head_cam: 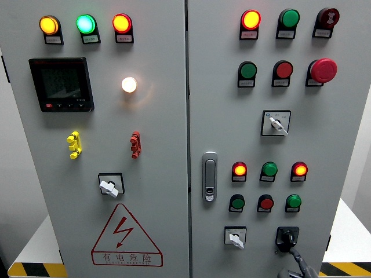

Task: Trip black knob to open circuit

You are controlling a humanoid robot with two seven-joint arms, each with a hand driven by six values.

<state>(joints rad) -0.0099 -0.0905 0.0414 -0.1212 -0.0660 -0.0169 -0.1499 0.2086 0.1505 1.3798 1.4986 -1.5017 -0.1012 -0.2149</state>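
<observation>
A grey robot hand (297, 265) rises from the bottom edge at the right of the picture, so it is the right one; only a slim finger (298, 256) and a bit of the palm show. The fingertip reaches up to the lower edge of the black knob (287, 237) and seems to touch it, but whether the robot hand is open, curled or gripping cannot be told from so little of it. No left robot hand shows.

The black knob sits on a black square plate at the lower right of the right cabinet door (278, 139). Just to its left, in the same row, is a white selector switch (235, 237). Above them run two rows of three round parts: a lower row of dark buttons (266, 202), green, red and green, and an upper row of lamps (269, 169), the red outer ones lit, the middle green one dark. Left of these stands the chrome door handle (209, 176) beside the seam between the doors. Higher up are another white selector (276, 123), a red mushroom button (323, 70) and more lamps.

The left cabinet door (116, 139) carries a triangular lightning warning sign (126, 237), a white switch (110, 185), yellow (74, 145) and red (135, 144) toggles, a glowing white lamp (128, 84), a dark digital meter (61, 84) and three lit lamps (86, 24) along the top.
</observation>
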